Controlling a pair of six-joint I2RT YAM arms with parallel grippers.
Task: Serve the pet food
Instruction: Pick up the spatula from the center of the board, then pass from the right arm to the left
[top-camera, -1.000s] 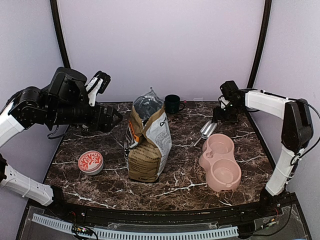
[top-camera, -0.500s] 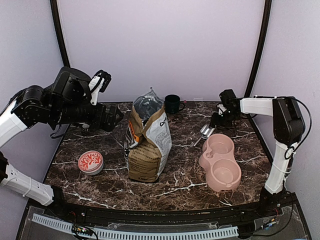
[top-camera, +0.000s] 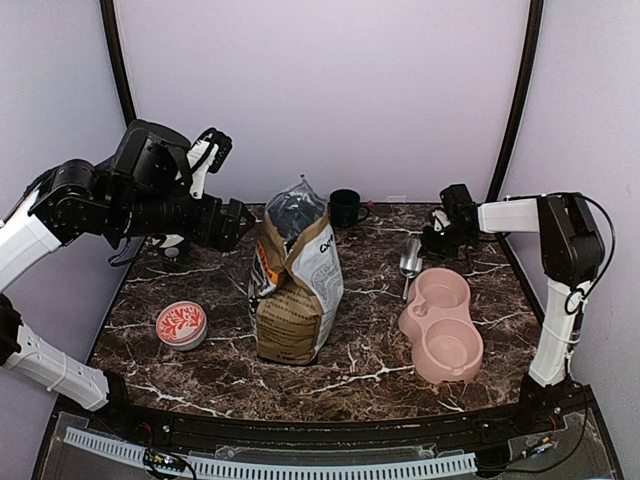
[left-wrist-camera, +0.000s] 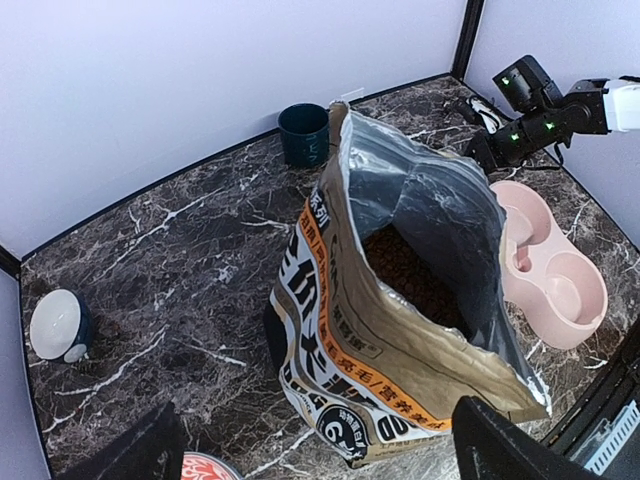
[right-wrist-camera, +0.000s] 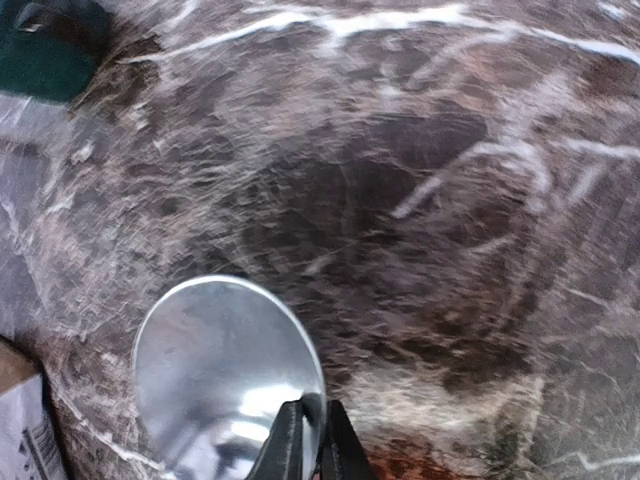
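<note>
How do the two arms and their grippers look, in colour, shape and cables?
Both arms have white tube links joined by bulky black joints. The left arm is mostly black near its wrist; the left gripper has dark fingers. A thin black cable runs along the right arm. The right gripper has slim black fingers.

Dark brown marble-patterned table top (top-camera: 380, 350): at centre an upright tan-and-white printed paper bag (top-camera: 298, 290), top open, with a dark green mug (top-camera: 346, 208) behind it at the far edge. Right side: pink plastic double bowl (top-camera: 442, 320), with a silver metal scoop (top-camera: 411, 258) just beside its far end. Left side: round red-and-white patterned tin (top-camera: 181, 324) toward the front, small white-and-dark round object (left-wrist-camera: 58, 325) near the far corner.
</note>
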